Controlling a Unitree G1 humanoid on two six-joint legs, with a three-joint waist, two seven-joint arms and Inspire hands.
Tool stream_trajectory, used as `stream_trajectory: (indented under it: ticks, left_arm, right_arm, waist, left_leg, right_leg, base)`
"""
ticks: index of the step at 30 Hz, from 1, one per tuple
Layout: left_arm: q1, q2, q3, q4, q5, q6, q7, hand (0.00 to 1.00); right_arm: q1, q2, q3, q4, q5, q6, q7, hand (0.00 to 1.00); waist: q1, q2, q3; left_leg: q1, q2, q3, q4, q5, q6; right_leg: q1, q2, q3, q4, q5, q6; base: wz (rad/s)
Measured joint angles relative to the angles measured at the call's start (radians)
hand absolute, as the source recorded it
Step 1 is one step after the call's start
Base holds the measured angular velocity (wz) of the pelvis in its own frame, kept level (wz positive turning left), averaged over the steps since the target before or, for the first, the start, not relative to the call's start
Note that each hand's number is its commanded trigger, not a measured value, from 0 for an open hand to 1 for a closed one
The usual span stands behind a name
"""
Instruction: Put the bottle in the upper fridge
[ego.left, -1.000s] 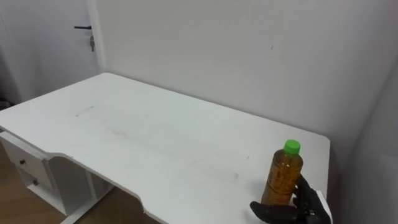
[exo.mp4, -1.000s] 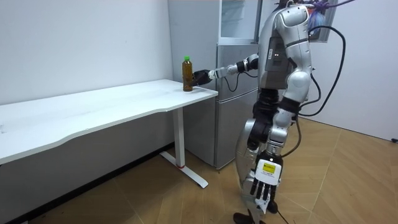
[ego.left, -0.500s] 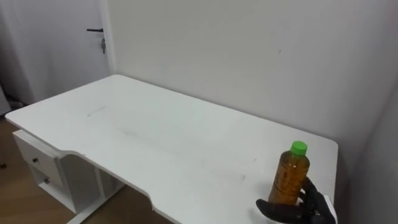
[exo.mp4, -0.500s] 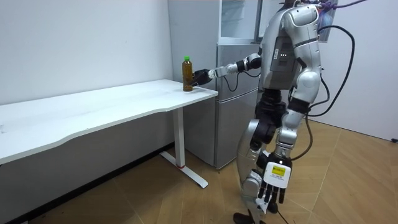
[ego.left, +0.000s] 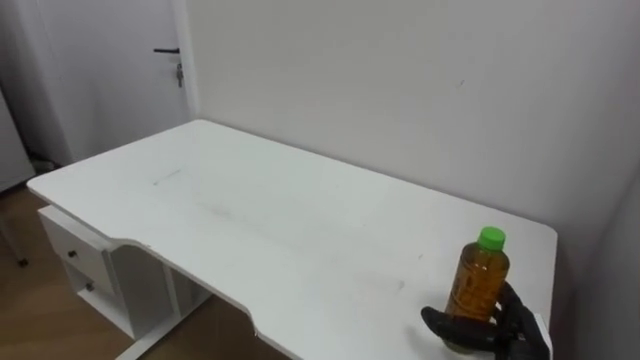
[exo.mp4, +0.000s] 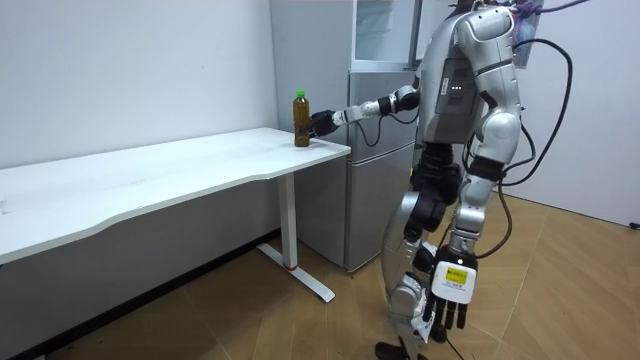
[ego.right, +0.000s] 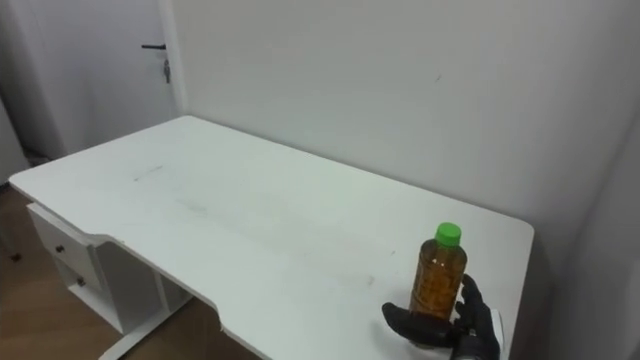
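An amber bottle (ego.left: 480, 280) with a green cap stands upright near the right end of the white table (ego.left: 250, 210), close to its front corner. My right hand (ego.left: 500, 325) comes in from the lower right, and its dark fingers and thumb curl round the bottle's lower part. In the room view the same bottle (exo.mp4: 300, 118) stands at the table's corner with my right hand (exo.mp4: 322, 122) stretched out to it. My left hand (exo.mp4: 447, 300) hangs low beside my leg with straight fingers and holds nothing. I stand upright by the table's end, in front of the fridge (exo.mp4: 375, 150).
A white wall runs behind the table. Drawers (ego.left: 80, 265) sit under the table's left end, and a door (ego.left: 100, 70) with a dark handle is at the back left. Wooden floor (exo.mp4: 550, 290) spreads round me.
The eye view has shifted, so the camera moved. The bottle stays on the table in my right hand. In the room view my body shifts and my left arm swings a little.
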Motion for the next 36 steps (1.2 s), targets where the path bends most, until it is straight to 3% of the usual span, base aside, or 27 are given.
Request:
stream_trajectory:
  ticks: [3,11,23,28,36]
  left_arm:
    - [0.001,0.0,0.0,-0.004,0.0,-0.004,0.001,0.0]
    - [0.01,0.005,0.0,-0.003,-0.001,-0.012,-0.001,0.0]
    - [0.01,0.014,0.0,0.0,-0.032,-0.012,-0.003,0.0]
    - [0.01,0.024,0.0,-0.003,-0.032,-0.031,0.001,0.0]
    - [0.009,0.041,0.0,-0.001,-0.033,-0.031,0.003,0.0]
  right_arm:
    - [-0.029,-0.002,0.0,0.024,0.0,0.0,-0.001,0.0]
    - [-0.08,-0.029,-0.002,0.024,0.0,-0.001,-0.002,0.0]
    - [-0.093,-0.037,-0.002,0.025,0.008,-0.001,-0.003,0.0]
    - [-0.096,-0.056,-0.002,0.036,0.018,-0.001,-0.004,0.0]
    - [-0.112,-0.071,-0.002,0.067,0.02,-0.001,-0.023,0.0]
  waist:
    - [-0.001,0.002,0.0051]
    - [0.003,-0.001,0.0072]
    - [0.032,-0.027,0.0091]
    - [0.034,-0.032,0.0176]
    - [0.059,-0.026,0.0189]
  left_leg:
    - [-0.01,0.0,0.0,0.003,0.0,0.001]
    - [-0.038,0.0,0.004,0.012,0.003,0.005]
    - [-0.04,-0.002,0.0,0.015,0.003,0.006]
    - [-0.056,-0.001,-0.002,0.03,0.002,0.006]
    - [-0.099,0.001,0.0,0.052,0.003,0.009]
  right_leg:
    - [-0.001,-0.002,-0.009,0.003,0.0,0.0]
    - [-0.035,-0.006,-0.001,0.023,0.0,0.0]
    - [-0.033,-0.007,0.002,0.026,0.0,0.0]
    - [-0.038,-0.005,0.015,0.029,0.0,0.0]
    - [-0.088,-0.004,0.042,0.047,0.002,-0.004]
  base:
    - [0.07]
    - [0.02]
    - [0.01]
    - [0.05]
    - [-0.03]
